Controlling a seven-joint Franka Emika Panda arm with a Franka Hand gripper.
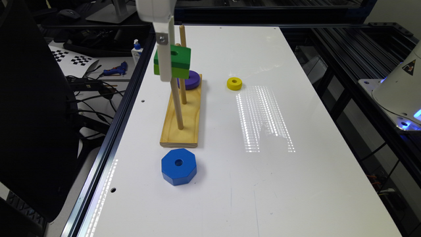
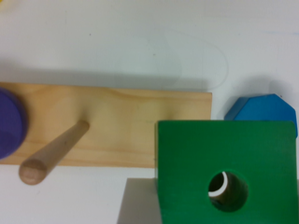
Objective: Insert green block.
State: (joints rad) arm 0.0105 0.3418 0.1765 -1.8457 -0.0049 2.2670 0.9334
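Green on top, lime on the sides: carrying the green block (image 1: 179,57) high in the upper left of the exterior view, well above the white table (image 1: 296,181). Pinching it across its flanks with the gripper (image 1: 166,70), closed tight on the wood and keeping the dark face level, so that the round centre hole is facing up. Hovering it over the near end of the wooden base (image 1: 184,131), beside the upright pegs (image 1: 176,102), evidently lining up the hole with a peg top. Judging from the wrist view, seeing something pale and rounded through the hole of the block (image 2: 224,154), possibly a peg tip, though too dim to be sure. Not yet threading it; needing a straight, slow descent, since a small offset risks catching the rim on the tip. Leaving the purple ring (image 1: 194,79) seated at the far end of the base, the blue octagon (image 1: 179,166) lying just off the near end, lower centre-left, and the yellow ring (image 1: 234,83) sitting apart, upper centre.
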